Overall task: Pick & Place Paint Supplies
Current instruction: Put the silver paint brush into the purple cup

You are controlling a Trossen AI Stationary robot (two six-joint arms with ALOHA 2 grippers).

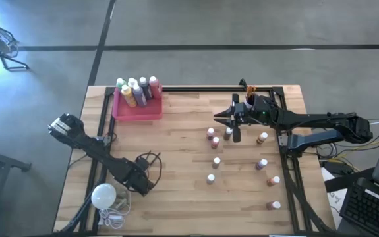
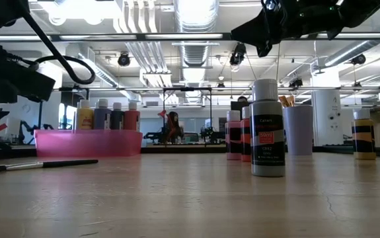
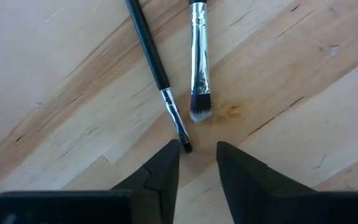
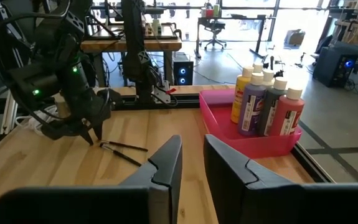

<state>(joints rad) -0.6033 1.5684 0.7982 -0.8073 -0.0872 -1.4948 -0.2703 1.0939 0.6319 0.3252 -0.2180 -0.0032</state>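
Two dark paintbrushes lie side by side on the wooden table, a thin one [image 3: 150, 53] and a thicker one with a pale tuft [image 3: 198, 68]. My left gripper [image 3: 197, 154] points down just over their bristle ends, open by a narrow gap; it also shows in the right wrist view [image 4: 91, 134]. A pink tray [image 1: 136, 110] at the far left holds several white-capped bottles [image 4: 263, 102]. Several small bottles [image 1: 214, 141] stand on the table's right half. My right gripper [image 1: 221, 117] hangs level above them, open by a narrow gap with nothing between its fingers [image 4: 166, 162]. My left gripper comes from above, pointing down. One fingertip [image 3: 169, 155] stands right beside the thin brush's bristle tip [image 3: 185, 147], which lies on the table. Whether the finger touches it, I cannot tell. Only the thin brush's tip lies between the two fingers.
A white round bulb [image 1: 103, 195] with its cord lies at the near left corner, close to my left arm. Black frame rails [image 1: 288, 164] run along the table's sides. A white cup [image 2: 299, 130] stands at the far right.
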